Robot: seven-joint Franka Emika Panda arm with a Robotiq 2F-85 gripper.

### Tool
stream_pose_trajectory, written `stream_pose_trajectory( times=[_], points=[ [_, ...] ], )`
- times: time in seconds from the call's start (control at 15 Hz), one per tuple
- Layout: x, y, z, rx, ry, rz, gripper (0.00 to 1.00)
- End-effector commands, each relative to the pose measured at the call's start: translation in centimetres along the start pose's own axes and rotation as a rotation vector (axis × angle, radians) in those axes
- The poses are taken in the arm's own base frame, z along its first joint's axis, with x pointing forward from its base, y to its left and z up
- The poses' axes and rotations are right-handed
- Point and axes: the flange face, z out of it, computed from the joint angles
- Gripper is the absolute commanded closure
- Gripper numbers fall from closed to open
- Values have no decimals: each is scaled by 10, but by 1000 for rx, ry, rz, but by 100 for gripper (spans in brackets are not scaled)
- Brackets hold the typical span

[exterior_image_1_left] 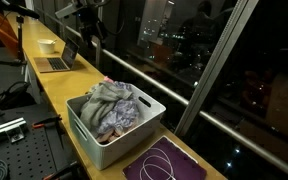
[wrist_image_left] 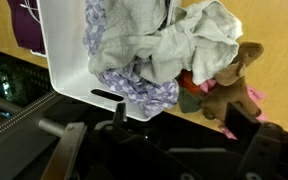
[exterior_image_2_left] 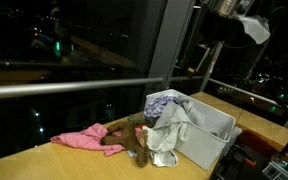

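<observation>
Claw poised above a bin of laundry on the window-side table.

From where I stood, the claw (wrist_image_left: 156,135) hung spread wide and empty over the white plastic bin (exterior_image_1_left: 134,135), which sat across the wooden table (exterior_image_1_left: 49,90) near its window edge. A grey cloth (exterior_image_1_left: 109,100) was heaped highest in the bin. A pink cloth (exterior_image_2_left: 82,138) and a brown, plush-looking piece (exterior_image_2_left: 132,142) spilled onto the table beside it. To my eye, a clean pick meant dropping straight onto the crest of the grey cloth, clear of the bin's wall, and pinching one fold, not the whole tangle. A purple mat (exterior_image_1_left: 164,162) lay towards the table's near end and a laptop (exterior_image_1_left: 59,60) towards the far end. I could read no brand or label.
</observation>
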Motion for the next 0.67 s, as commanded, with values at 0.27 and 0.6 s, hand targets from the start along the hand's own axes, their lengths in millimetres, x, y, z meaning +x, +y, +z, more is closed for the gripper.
stream_pose_trajectory(
  times=[0.27, 0.6],
  points=[
    [50, -62, 22, -45, -52, -130, 0],
    [60, -69, 49, -44, -84, -154, 0]
  ],
)
